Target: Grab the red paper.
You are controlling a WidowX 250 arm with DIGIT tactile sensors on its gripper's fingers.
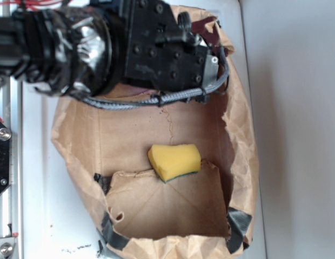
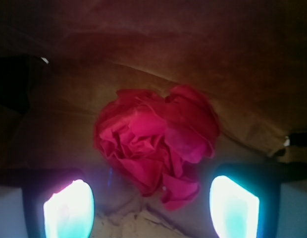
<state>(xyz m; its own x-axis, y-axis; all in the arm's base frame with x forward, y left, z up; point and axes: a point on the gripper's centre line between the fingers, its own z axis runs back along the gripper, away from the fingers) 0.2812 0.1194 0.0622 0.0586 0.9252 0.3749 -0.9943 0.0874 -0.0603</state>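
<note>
With my gripper (image 2: 151, 208) spread open above the red paper (image 2: 156, 144), near the paper bag's (image 1: 240, 156) far edge, I should descend centred, then squeeze gently.

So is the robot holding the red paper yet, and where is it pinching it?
No, nothing is held. The gripper is open, its fingers either side of the red paper, not touching it.

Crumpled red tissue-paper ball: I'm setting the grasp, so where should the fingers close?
Across the middle of the crumpled red tissue-paper ball, coming straight on from the wrist camera's side. It likely squashes anywhere, and the open gripper already has a finger on each side.
</note>
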